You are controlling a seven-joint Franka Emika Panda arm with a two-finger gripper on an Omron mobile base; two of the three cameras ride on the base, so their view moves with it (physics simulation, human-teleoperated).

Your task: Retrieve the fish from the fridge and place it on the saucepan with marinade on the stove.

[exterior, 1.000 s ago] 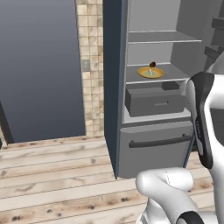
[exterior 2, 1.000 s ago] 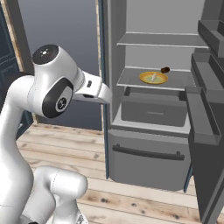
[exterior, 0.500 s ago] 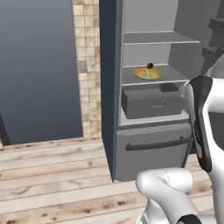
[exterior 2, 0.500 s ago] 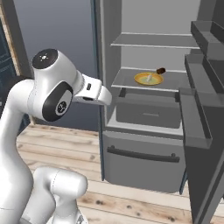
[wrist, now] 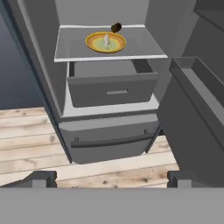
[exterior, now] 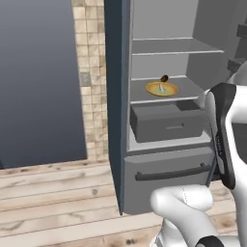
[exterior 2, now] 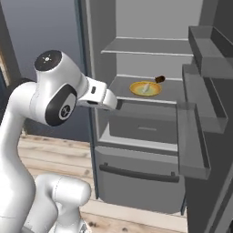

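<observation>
The fridge stands open, with pale grey shelves inside. On its middle shelf lies a yellow plate with the small pale fish on it. The fish also appears in the left base view and, as the fish, in the right base view. My gripper is open and empty, well short of the fridge, facing its shelves from slightly above. The fingertips stand wide apart. The saucepan, marinade and stove are out of view.
A small brown object lies behind the plate. Under that shelf sit a grey drawer and a lower drawer with a dark handle. The open door with shelves juts out at right. Wooden floor lies below.
The whole picture has shifted a little in both base views, so the base has moved slightly relative to the fridge. The gripper stays open. Nothing in the fridge has moved.
</observation>
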